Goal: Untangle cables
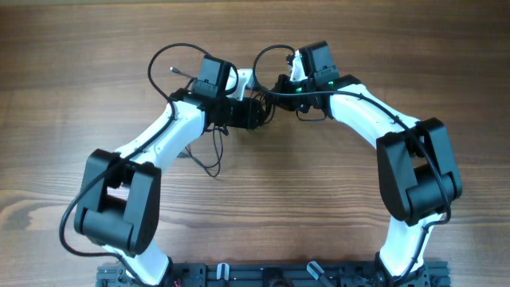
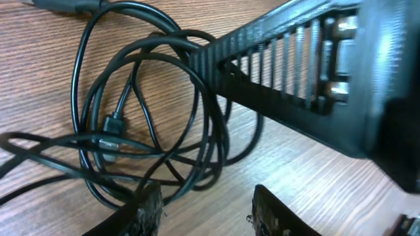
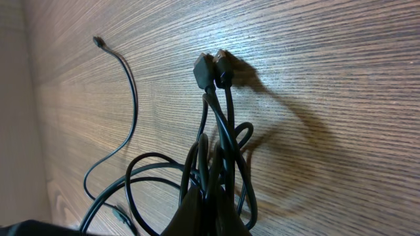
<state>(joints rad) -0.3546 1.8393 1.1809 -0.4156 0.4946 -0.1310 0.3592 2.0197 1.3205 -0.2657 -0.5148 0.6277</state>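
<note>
1. The cables (image 3: 220, 147) are lying in a tangled coil on the counter (image 1: 279, 207). One bunch is running up into the right tool (image 3: 209, 213), with two plug ends (image 3: 211, 71) sticking out just beyond it.
2. The right tool is pinching that bunch, fingers pressed together.
3. The left tool (image 2: 205, 208) is hovering just beside the right tool, spread and gripping nothing.
4. Seemingly, the separating step is beginning: one side is anchoring, the other is seeking a strand.
5. The next move is calling for one loop near the right tool, drawn off gently.
</note>
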